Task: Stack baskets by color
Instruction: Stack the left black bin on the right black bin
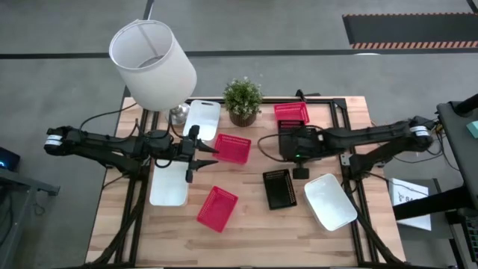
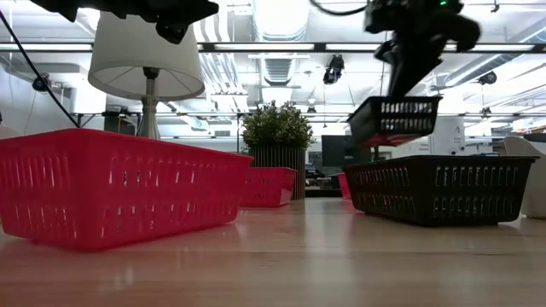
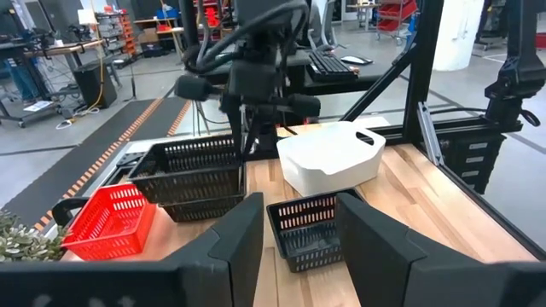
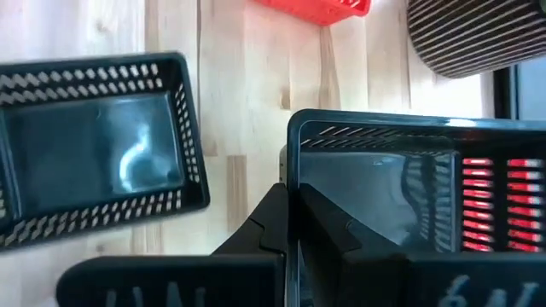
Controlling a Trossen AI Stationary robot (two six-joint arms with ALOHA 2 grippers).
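A black basket (image 2: 395,119) is held clear of the surface (image 1: 254,224) by its rim, pinched in the right gripper (image 4: 286,217). The left gripper (image 1: 188,153), jaws spread and holding nothing, is poised near a red basket.

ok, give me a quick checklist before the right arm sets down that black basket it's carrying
1. Right claw shut on the lifted black slotted plastic basket: ok.
2. Lifted basket clear of the table: ok.
3. Target black basket on the table empty: ok.
4. Lifted basket directly above the target: not ok, it hangs off to one side.
5. Left claw out of the way, open near a red plastic basket: ok.
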